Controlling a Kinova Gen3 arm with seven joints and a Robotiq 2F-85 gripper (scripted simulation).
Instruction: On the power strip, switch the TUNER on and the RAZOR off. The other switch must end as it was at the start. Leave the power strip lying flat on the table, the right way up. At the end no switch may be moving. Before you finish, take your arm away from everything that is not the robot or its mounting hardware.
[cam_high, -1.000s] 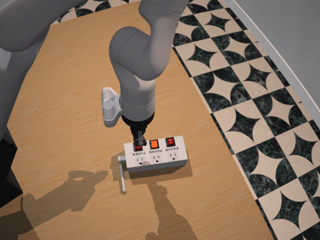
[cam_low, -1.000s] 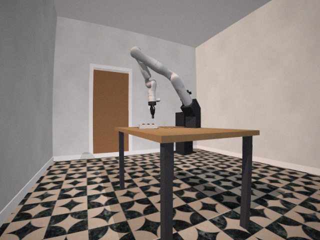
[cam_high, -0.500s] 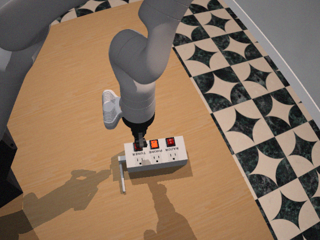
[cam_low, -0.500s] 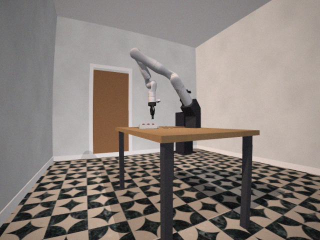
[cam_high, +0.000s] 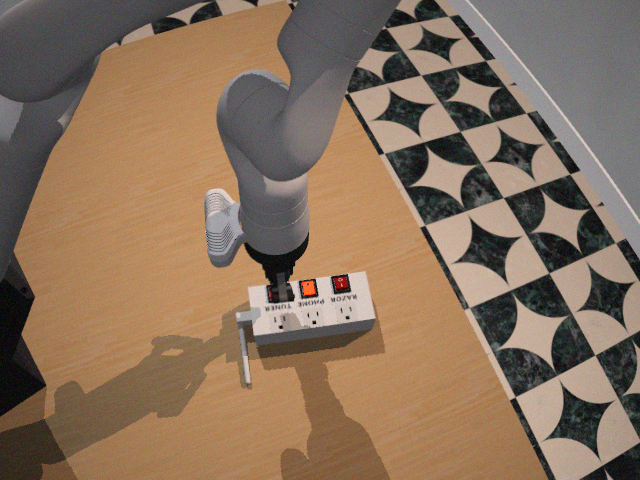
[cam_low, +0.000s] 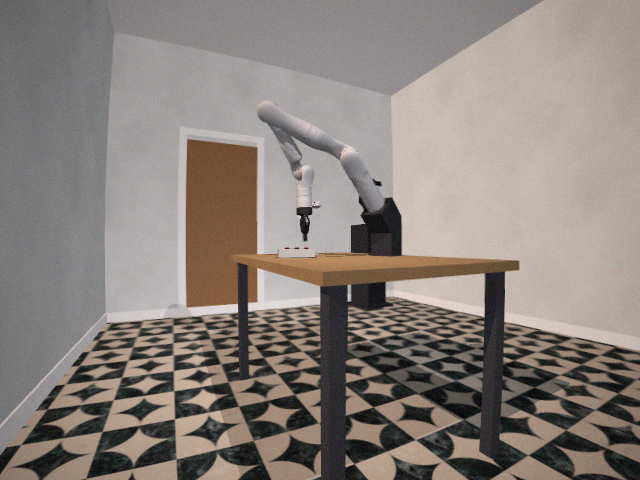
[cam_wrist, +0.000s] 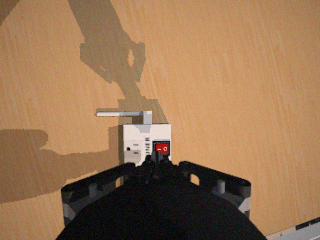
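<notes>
A white power strip (cam_high: 356, 316) (cam_low: 295, 253) (cam_wrist: 135, 143) lies flat on the wooden table (cam_high: 129, 155), right way up, with three red rocker switches labelled TUNER, PHONE and RAZOR. My gripper (cam_high: 280, 295) (cam_low: 304, 238) (cam_wrist: 156, 158) is shut with nothing between the fingers. Its tips point straight down and stand right over the TUNER switch (cam_high: 270, 293) (cam_wrist: 162, 147), mostly hiding it in the top view; I cannot tell if they touch it. The PHONE switch (cam_high: 308, 287) glows bright orange-red. The RAZOR switch (cam_high: 340, 283) is a darker red.
A short white cable stub (cam_high: 244, 351) (cam_wrist: 122, 114) sticks out from the strip's TUNER end. The table's right edge (cam_high: 439, 258) runs close beside the strip. The arm's dark base (cam_low: 379, 227) stands behind the table.
</notes>
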